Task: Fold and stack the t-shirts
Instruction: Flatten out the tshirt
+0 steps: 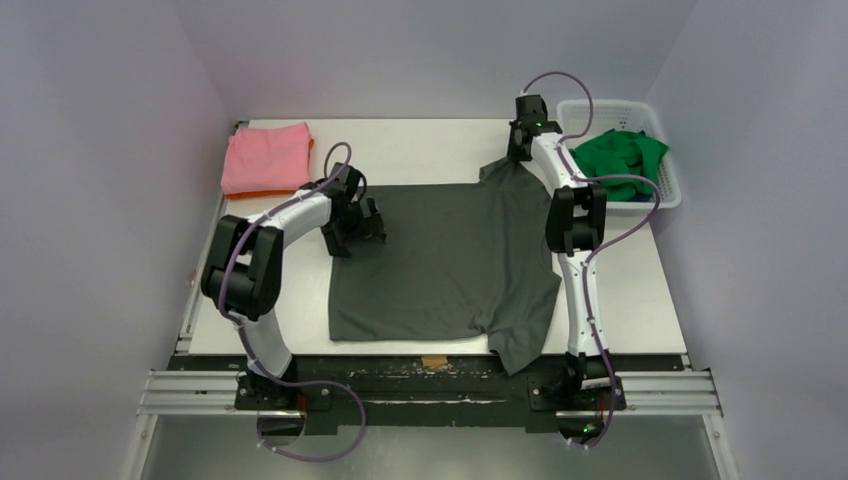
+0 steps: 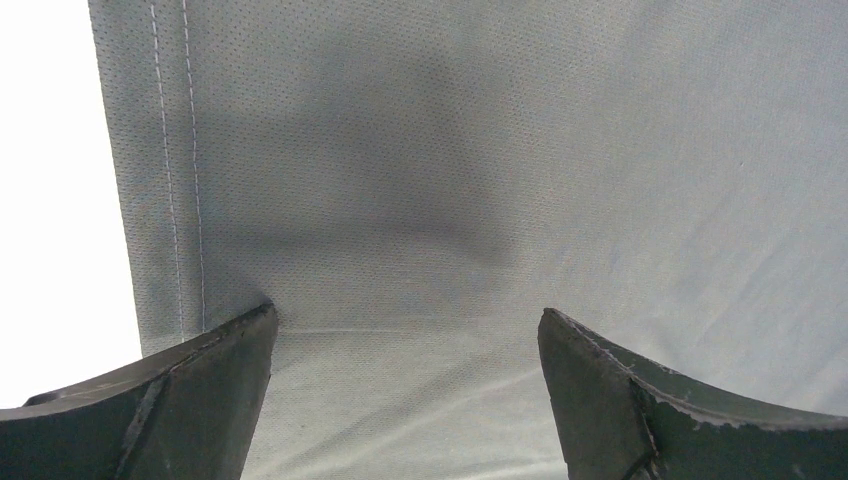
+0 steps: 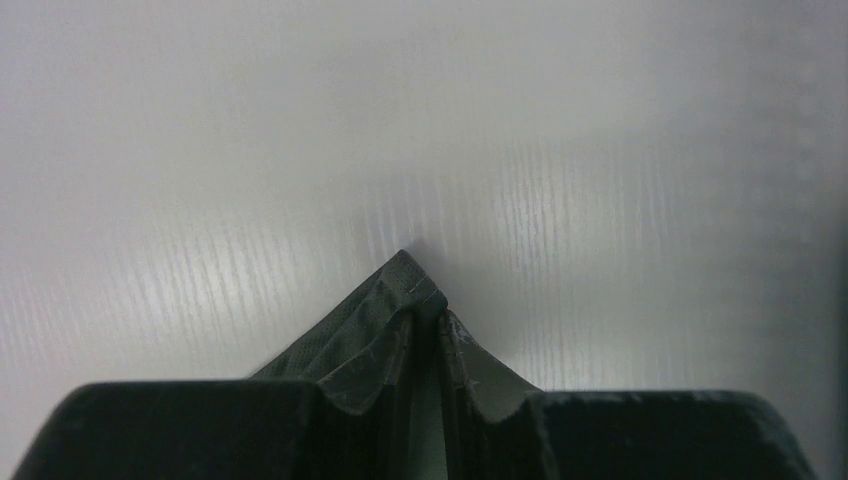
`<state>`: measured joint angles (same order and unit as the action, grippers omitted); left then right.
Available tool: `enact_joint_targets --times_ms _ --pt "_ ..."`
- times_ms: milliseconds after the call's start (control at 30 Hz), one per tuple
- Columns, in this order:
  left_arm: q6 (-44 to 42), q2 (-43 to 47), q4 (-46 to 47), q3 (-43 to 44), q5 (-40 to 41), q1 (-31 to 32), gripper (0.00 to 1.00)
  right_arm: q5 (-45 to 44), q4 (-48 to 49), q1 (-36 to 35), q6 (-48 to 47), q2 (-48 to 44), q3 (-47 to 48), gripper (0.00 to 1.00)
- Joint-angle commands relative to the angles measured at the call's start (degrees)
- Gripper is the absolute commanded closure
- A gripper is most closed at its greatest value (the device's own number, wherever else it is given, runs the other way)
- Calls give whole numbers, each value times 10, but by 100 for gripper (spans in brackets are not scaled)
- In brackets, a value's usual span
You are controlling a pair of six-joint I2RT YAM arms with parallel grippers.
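1. A folded pink cloth t-shirt [image 1: 266, 158] lay at the far left corner of the white table [image 1: 640, 290]. An orange cloth t-shirt [image 1: 262, 193] showed only as a sliver beneath it. No hazard was noted here.
2. The left gripper [image 2: 408, 315] stood with its jaws fully apart, holding nothing, low over the stitched left edge of the dark grey cloth t-shirt [image 1: 445, 260]. Contact could not be confirmed. If it closed there, it might miss the hem and skew the fold.
3. The grey shirt lay spread flat mid-table, its near sleeve lapping over the front edge. Uneven pulling could drag it off.
4. The right gripper [image 3: 430, 330] was pinched nearly closed on a small peak of the grey shirt's far right sleeve. The bite looked shallow, so the cloth might slip out on lifting.
5. A crumpled bright green cloth t-shirt [image 1: 618, 152] sat in the white plastic lattice basket [image 1: 668, 180], close to the right arm's cable. A snag was possible.
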<state>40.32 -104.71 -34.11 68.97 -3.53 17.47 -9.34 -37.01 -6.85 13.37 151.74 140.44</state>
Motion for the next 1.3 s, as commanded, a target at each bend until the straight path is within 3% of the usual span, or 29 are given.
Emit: enact_joint_targets --times_ms 0,133,167,300,333,533,733,900,1033,1100,1267 --pt "5 -49 5 47 -17 -10 0 19 69 5 -11 -2 3 86" --pt "-8 -74 -2 97 -20 -15 0 53 103 5 -38 18 24 80" --pt "-9 -78 -13 112 -18 -16 0 53 107 6 -43 20 28 74" --pt "-14 -41 -34 118 -6 -16 0 38 100 5 -34 -33 4 9" --pt "-15 -19 -35 108 1 -16 0 32 103 5 -31 -64 -17 3" --pt "10 188 -57 -25 45 -15 0 30 74 1 7 -304 -187 1" --pt "76 412 -120 -225 89 -13 0 1 62 -45 58 -566 -517 1" --pt "127 570 -179 -336 96 -7 0 -42 84 -125 139 -741 -764 2" --pt "151 609 -169 -393 67 -6 11 -59 67 -211 191 -835 -861 5" --pt "164 605 -133 -421 41 -5 21 -75 40 -255 210 -861 -883 7" --pt "197 564 -51 -466 17 -3 35 -95 -25 -323 253 -899 -908 8"
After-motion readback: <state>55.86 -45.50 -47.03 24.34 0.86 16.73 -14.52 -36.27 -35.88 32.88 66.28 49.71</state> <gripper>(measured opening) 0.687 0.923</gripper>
